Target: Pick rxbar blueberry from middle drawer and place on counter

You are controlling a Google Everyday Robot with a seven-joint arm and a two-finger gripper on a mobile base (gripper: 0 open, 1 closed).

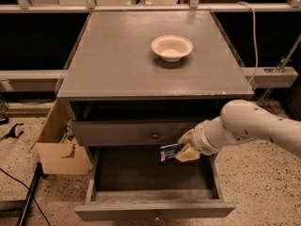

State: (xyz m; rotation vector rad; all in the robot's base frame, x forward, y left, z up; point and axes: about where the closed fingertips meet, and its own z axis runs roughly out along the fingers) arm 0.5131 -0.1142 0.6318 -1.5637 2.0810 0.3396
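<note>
The middle drawer is pulled open below the cabinet, its dark floor bare. My gripper is above the drawer, at its upper right, in front of the knobbed drawer front. It is shut on the rxbar blueberry, a dark blue wrapper with white print, which sticks out to the left of the fingers. The bar hangs clear of the drawer floor. The grey counter lies above, with a bowl on it.
A cream bowl sits on the counter at back right of centre. The closed drawer front with a round knob is just behind the gripper. A cardboard box stands on the floor at the left. A white cable hangs at the right.
</note>
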